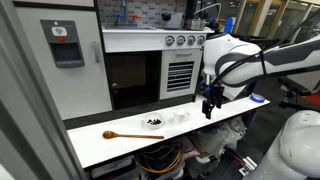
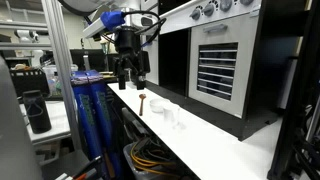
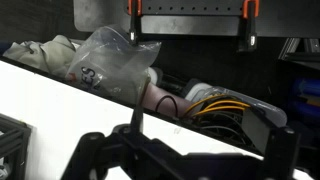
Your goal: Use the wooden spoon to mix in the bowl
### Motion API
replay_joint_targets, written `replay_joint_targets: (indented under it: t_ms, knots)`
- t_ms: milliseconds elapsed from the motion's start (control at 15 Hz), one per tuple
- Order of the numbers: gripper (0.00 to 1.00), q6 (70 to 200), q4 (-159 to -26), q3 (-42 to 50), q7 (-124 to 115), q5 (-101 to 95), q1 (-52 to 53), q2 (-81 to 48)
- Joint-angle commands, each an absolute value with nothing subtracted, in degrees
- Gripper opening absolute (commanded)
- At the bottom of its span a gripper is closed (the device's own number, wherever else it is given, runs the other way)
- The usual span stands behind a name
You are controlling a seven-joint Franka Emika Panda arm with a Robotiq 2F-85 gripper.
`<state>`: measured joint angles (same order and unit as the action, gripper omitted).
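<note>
**A:** Starting at the left, what is lying on the long white counter [image 1: 88, 147]?

**B:** The slim brown wooden spoon [image 1: 120, 134] is lying flat there, its oval head pointing left and its thin handle running right. Nothing is touching it.

**A:** And moving right?

**B:** The small, shallow, pale round bowl with dark specks [image 1: 153, 123] is sitting just past the handle's end, a little farther back. Beside it, a plain white small cup [image 1: 180, 118] is standing. Farther right, the black gripper [image 1: 209, 110] is hanging above the counter, its jaws standing wide and holding nothing.

**A:** So which step is going on?

**B:** I'm judging it as the very start: the reach for the spoon, with no stirring done yet.

**A:** What is the next move asking for?

**B:** The gripper is sitting well apart from the spoon, with the bowl and the cup between them. It is needing to travel left over them, come down low, and close across that thin handle.
</note>
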<state>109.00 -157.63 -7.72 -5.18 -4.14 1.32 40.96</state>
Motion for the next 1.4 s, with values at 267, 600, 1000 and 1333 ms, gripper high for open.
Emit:
replay_joint_targets:
  t_ms: [267, 600, 1000, 1333]
  knots:
    - [1.00, 108.87, -157.54, -7.05, -5.60, -4.56, 2.05, 40.88]
    - [1.00, 113.34, -157.51, -6.73, -2.18, -5.44, 3.56, 41.21]
    - [1.00, 123.99, -154.47, -6.74, 6.28, -6.76, 7.58, 36.10]
    - [1.00, 133.38, -151.02, -6.73, 13.60, -7.40, 10.90, 28.04]
